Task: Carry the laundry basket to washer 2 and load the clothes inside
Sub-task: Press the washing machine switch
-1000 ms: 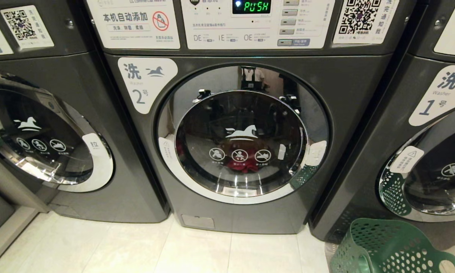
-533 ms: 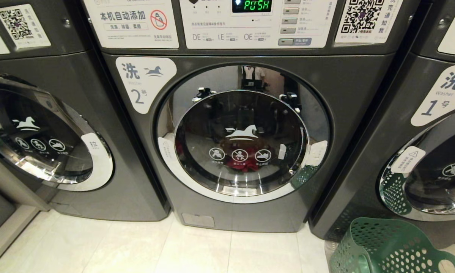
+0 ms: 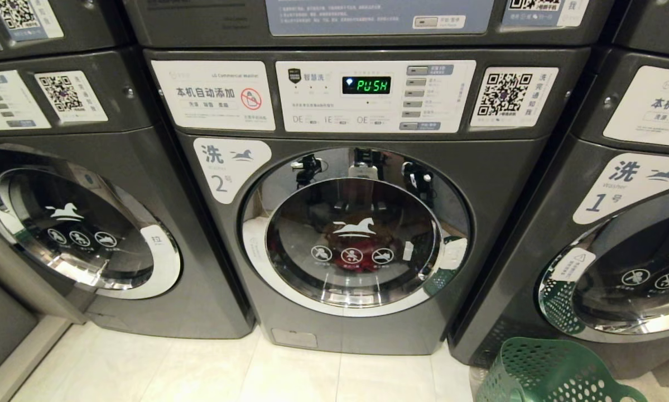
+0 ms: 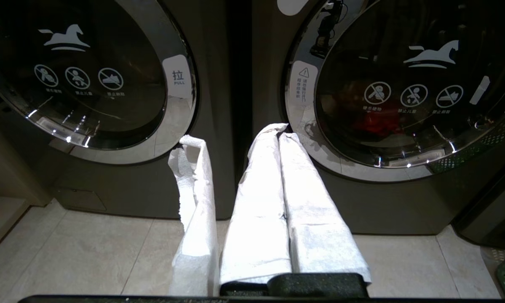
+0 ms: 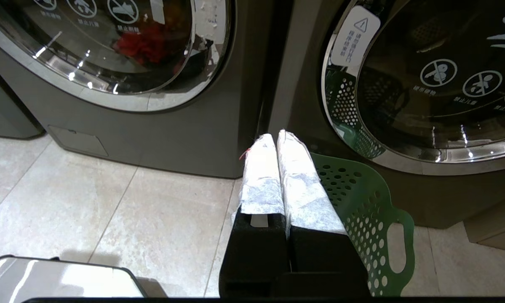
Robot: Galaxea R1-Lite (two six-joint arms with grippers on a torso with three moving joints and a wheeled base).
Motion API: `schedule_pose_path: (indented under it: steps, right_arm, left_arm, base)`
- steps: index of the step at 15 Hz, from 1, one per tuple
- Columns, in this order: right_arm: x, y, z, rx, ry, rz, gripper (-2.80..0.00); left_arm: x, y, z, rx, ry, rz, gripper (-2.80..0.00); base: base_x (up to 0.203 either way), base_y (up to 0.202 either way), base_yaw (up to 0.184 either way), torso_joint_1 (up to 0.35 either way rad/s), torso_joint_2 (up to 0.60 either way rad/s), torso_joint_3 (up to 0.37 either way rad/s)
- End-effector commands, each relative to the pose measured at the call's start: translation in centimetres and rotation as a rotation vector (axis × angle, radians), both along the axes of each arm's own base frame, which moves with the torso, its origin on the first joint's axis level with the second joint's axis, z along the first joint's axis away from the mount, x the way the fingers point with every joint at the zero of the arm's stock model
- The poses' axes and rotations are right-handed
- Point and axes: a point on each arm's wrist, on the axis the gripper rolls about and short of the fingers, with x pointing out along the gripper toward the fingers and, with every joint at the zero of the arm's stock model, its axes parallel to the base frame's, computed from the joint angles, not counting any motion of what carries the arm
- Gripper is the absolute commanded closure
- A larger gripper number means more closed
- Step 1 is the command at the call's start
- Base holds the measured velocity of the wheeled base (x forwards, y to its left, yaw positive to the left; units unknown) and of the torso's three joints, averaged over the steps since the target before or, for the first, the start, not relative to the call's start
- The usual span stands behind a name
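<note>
one perforated green laundry basket [image 3: 540, 374]

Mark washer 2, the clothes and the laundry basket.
washer 2 [image 3: 501, 184], head view, grey front panel right of the door.
the clothes [image 3: 356, 245], head view, red bundle behind the door glass.
the laundry basket [image 5: 357, 202], right wrist view, perforated green side.

washer 2 [image 3: 496, 184] – matt grey metal, glossy chrome-rimmed glass | laundry basket [image 3: 540, 374] – perforated green plastic

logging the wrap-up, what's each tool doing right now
left tool: closed, holding nothing, in front of the washer.
right tool: closed, holding nothing, above the basket.
</note>
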Motion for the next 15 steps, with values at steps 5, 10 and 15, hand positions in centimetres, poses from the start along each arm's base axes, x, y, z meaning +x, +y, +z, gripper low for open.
schedule_pose_path:
  steps: [5, 10, 15]
  right_arm:
    - [0.0, 0.0, 0.0, 0.002, 0.002, 0.001, 0.00]
    - [0.0, 0.0, 0.1, -0.015, 0.004, 0.003, 0.00]
    - [-0.7, 0.1, 6.3, -0.083, -0.099, 0.053, 0.00]
  left_arm:
    - [0.3, 0.0, -1.1, 0.000, 0.039, 0.000, 0.00]
    - [0.3, 0.0, -1.1, 0.000, 0.039, 0.000, 0.00]
    - [0.3, 0.0, -1.1, 0.028, 0.042, -0.004, 0.00]
  base:
    - [0.000, 0.000, 0.000, 0.162, -0.47, -0.309]
    - [0.000, 0.000, 0.000, 0.039, -0.09, -0.067]
    - [0.000, 0.000, 0.000, 0.000, 0.00, 0.000]
